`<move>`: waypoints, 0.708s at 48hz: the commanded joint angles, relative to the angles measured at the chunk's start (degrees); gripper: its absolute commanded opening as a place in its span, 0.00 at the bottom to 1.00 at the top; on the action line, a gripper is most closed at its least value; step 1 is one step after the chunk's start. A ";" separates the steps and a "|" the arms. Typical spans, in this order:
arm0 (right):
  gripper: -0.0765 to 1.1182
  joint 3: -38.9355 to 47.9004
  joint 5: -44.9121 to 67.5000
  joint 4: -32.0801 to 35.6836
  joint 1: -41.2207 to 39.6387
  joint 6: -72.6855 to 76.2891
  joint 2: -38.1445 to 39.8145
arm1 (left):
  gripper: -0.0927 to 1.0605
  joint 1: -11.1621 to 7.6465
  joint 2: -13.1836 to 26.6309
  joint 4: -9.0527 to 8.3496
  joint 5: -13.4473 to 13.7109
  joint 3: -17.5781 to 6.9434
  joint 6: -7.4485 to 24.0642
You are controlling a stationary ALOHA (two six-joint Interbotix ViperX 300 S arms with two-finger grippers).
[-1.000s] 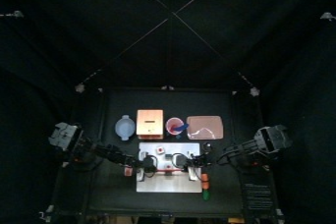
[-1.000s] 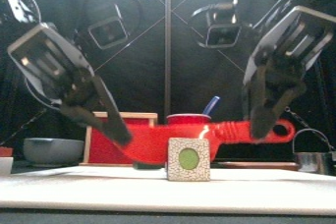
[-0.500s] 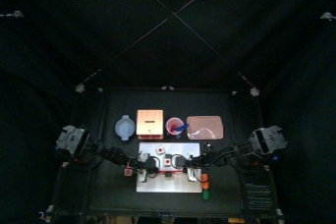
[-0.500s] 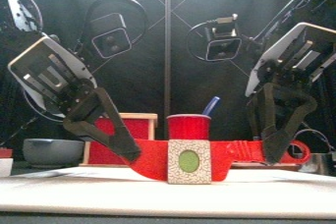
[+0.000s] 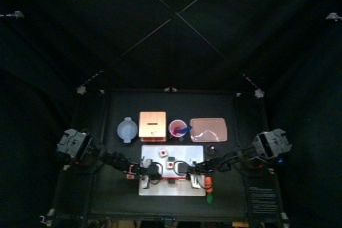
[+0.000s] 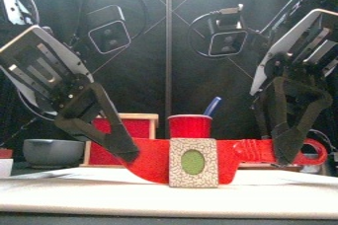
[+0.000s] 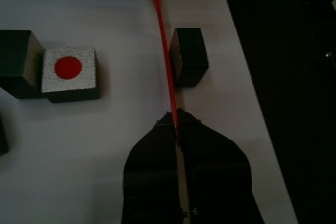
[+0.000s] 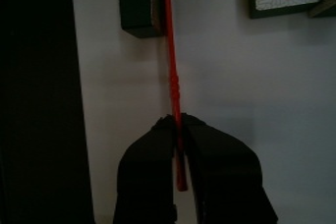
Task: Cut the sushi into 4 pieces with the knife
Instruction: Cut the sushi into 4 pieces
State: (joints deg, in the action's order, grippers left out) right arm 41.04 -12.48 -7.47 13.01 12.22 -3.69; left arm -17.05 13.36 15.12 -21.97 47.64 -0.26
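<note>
A red toy knife point(image 6: 251, 151) lies level, low over the white cutting board point(image 5: 178, 152). My left gripper point(image 6: 128, 154) is shut on its one end and my right gripper point(image 6: 282, 154) on the handle end. A sushi piece point(image 6: 193, 162) with a speckled white face and green centre stands in front of the blade. In the left wrist view the blade point(image 7: 160, 31) runs along a dark block point(image 7: 188, 53); a piece with a red dot point(image 7: 69, 72) lies apart from it. In the right wrist view the blade point(image 8: 170, 51) passes beside a dark block point(image 8: 138, 7).
Behind the board stand a blue-grey bowl point(image 5: 127, 128), the wooden box point(image 5: 152, 124), a red cup point(image 6: 192, 126) holding a blue knife point(image 6: 211, 105), and the pink tray point(image 5: 210, 129).
Both grippers have come down with the red knife, from above the sushi piece to board level behind it. The piece itself has moved a little towards the front camera.
</note>
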 commanded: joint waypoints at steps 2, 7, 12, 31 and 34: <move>0.16 -1.58 1.14 0.09 -0.35 -0.18 0.79 | 0.25 0.09 -0.44 0.53 0.88 -0.26 0.26; 0.16 -1.49 0.70 0.18 -0.44 -0.09 2.72 | 0.27 0.09 -2.64 0.26 1.32 -0.53 0.70; 0.16 -1.41 -0.18 0.18 -0.44 -0.09 5.63 | 0.35 0.09 -5.01 -0.35 3.16 -0.88 0.53; 0.18 4.92 -9.49 -1.49 -1.14 0.00 17.93 | 0.89 0.79 -14.33 -0.44 6.59 0.35 0.53; 0.18 6.94 -11.34 -2.99 -1.49 0.09 20.92 | 0.90 0.79 -16.35 -0.35 6.59 1.58 0.53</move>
